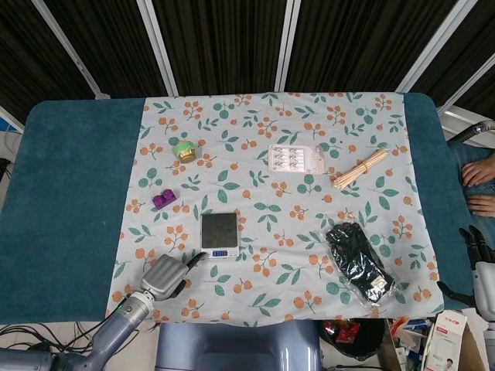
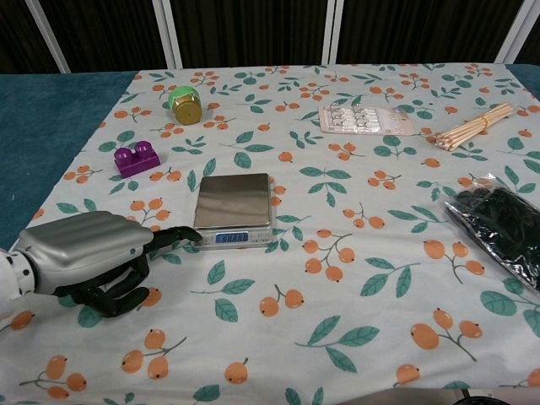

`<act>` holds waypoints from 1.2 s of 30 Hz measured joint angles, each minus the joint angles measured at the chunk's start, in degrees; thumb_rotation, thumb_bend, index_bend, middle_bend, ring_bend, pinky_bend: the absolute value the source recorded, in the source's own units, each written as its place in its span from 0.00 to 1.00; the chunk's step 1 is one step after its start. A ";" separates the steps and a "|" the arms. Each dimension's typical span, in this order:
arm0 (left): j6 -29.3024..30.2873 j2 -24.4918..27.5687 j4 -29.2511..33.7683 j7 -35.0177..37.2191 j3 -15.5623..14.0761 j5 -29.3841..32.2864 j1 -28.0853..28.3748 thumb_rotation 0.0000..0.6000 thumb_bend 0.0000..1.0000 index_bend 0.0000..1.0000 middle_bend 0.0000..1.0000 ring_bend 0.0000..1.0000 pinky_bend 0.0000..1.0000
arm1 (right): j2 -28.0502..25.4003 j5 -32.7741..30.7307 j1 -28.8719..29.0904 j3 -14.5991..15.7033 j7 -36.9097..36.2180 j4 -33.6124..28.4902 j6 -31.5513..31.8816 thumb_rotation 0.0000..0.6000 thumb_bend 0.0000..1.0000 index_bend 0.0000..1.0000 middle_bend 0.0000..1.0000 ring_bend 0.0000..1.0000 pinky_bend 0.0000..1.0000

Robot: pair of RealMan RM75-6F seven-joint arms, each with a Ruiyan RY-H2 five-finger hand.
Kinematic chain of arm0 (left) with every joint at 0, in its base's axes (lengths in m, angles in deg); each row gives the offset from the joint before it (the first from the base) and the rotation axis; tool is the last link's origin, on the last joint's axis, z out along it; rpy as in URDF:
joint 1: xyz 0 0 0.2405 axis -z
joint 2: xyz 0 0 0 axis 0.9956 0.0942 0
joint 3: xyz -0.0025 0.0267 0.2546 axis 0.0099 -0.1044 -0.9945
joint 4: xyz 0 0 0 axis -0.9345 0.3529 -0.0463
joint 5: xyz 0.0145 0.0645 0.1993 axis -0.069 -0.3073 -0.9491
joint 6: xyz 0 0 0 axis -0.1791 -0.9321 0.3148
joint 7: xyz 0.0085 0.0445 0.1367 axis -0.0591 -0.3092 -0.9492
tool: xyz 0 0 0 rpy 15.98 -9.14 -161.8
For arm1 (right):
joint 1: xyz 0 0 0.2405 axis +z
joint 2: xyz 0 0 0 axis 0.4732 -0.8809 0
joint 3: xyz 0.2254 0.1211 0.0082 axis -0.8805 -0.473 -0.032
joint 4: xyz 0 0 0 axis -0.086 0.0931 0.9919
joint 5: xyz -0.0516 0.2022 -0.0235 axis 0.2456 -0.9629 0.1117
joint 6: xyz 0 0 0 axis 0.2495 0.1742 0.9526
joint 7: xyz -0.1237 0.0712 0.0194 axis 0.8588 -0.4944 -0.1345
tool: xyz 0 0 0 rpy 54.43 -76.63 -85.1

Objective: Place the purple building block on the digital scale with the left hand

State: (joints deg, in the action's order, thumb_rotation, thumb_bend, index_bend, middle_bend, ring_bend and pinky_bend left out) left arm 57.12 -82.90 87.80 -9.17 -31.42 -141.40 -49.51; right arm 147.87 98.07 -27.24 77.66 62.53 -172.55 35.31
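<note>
The purple building block (image 1: 163, 199) (image 2: 137, 159) lies on the floral cloth, left of and behind the digital scale (image 1: 219, 234) (image 2: 234, 209). Nothing rests on the scale's metal platform, and its display is lit with digits. My left hand (image 1: 164, 277) (image 2: 93, 253) sits low at the front left of the scale. It holds nothing, with most fingers curled under and one dark finger stretched to the scale's front left corner. The block is well behind this hand. My right hand (image 1: 478, 259) shows only at the far right edge of the head view, off the table and holding nothing.
A green-capped gold nut (image 1: 184, 151) (image 2: 185, 104) sits behind the block. A blister pack (image 1: 295, 158) (image 2: 364, 119) and a bundle of wooden sticks (image 1: 360, 168) (image 2: 477, 126) lie at the back right. A black item in a clear bag (image 1: 360, 263) (image 2: 502, 224) lies right of the scale.
</note>
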 measured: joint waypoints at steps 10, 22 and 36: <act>1.37 0.37 1.31 0.38 0.35 -0.92 -0.27 1.00 0.52 0.00 0.79 0.77 0.68 | -0.10 -0.20 0.08 0.02 0.05 0.07 -0.31 1.00 0.08 0.04 0.01 0.17 0.19; 4.20 0.16 1.33 2.98 0.97 -5.12 -1.40 1.00 0.34 0.11 0.60 0.62 0.63 | -0.35 -0.64 0.05 0.06 0.09 -0.12 -0.62 1.00 0.08 0.04 0.01 0.17 0.19; 13.35 1.82 -4.05 20.02 13.52 -8.51 -3.42 1.00 0.07 0.13 0.23 0.12 0.21 | -0.66 -0.92 -0.15 0.11 -0.48 -0.32 -0.75 1.00 0.07 0.04 0.01 0.17 0.19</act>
State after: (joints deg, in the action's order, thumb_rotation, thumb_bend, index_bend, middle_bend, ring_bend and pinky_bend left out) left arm 70.46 -81.08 83.75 10.85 -17.90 -149.92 -52.93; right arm 147.21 97.15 -27.39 77.77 62.05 -172.86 34.56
